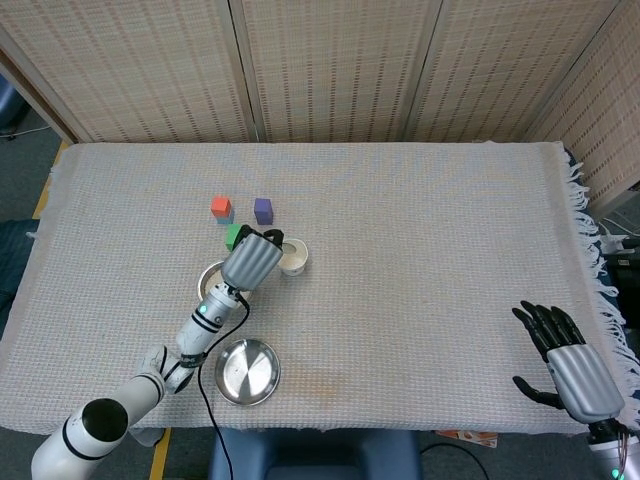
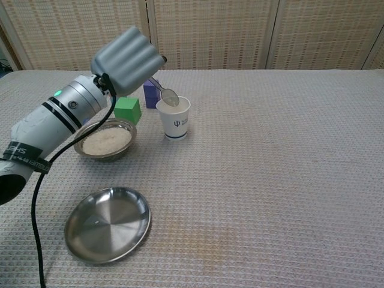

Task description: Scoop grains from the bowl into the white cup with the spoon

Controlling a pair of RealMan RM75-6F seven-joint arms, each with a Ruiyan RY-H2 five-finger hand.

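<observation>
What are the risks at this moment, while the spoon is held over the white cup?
1. The spoon sits tilted at the rim of the white cup; grains may fall outside onto the cloth.
2. The cup looks light, so a push from the spoon could tip it.
3. The left hand hangs above the green block and the bowl; swinging back low might knock them.

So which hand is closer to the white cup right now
Left. The left hand holds the spoon over the white cup; the right hand rests far off at the table's corner.
</observation>
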